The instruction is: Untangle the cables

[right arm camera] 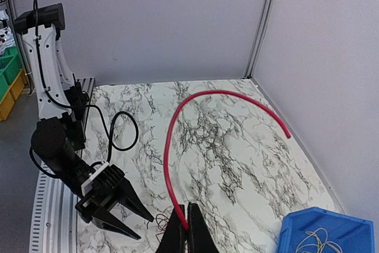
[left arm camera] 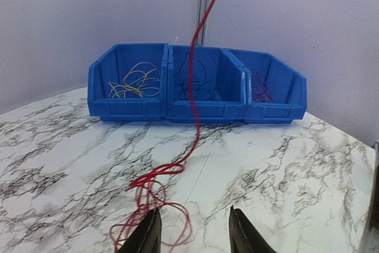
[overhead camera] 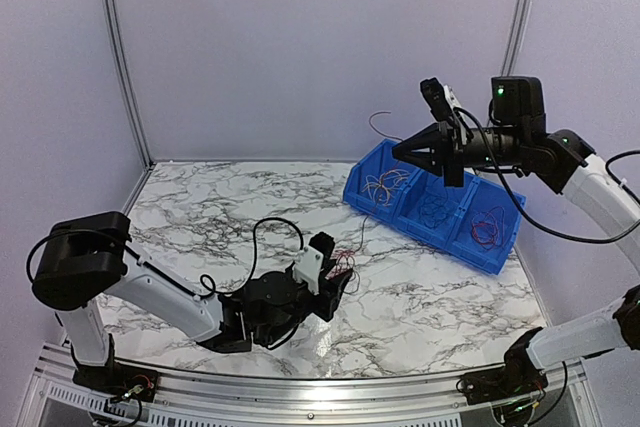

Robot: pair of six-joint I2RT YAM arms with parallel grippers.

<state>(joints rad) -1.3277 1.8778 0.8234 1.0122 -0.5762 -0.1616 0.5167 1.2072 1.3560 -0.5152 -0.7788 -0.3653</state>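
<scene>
Right claw (right arm camera: 185, 220) pinches red cable (right arm camera: 166, 152) abv marble table (right arm camera: 237, 158) w/ pale walls (right arm camera: 148, 22).

Under the left claw (left arm camera: 193, 217), the worktop (left arm camera: 308, 164) is smooth, marble-patterned and faintly glossy. The bins (left arm camera: 127, 109) ahead of it look like smooth blue plastic. The red cable (right arm camera: 167, 146) at the right claw (right arm camera: 185, 213) has a smooth sheath.

No legible text, label, brand or number in any view.
Blue bins (left arm camera: 127, 109): front walls plain, no readable marking.
Black housing (overhead camera: 520, 97) on right arm (overhead camera: 600, 187): no print readable, possibly too small to tell.
Only sign-like mark: green lamp (overhead camera: 499, 90) lit on that housing.
</scene>
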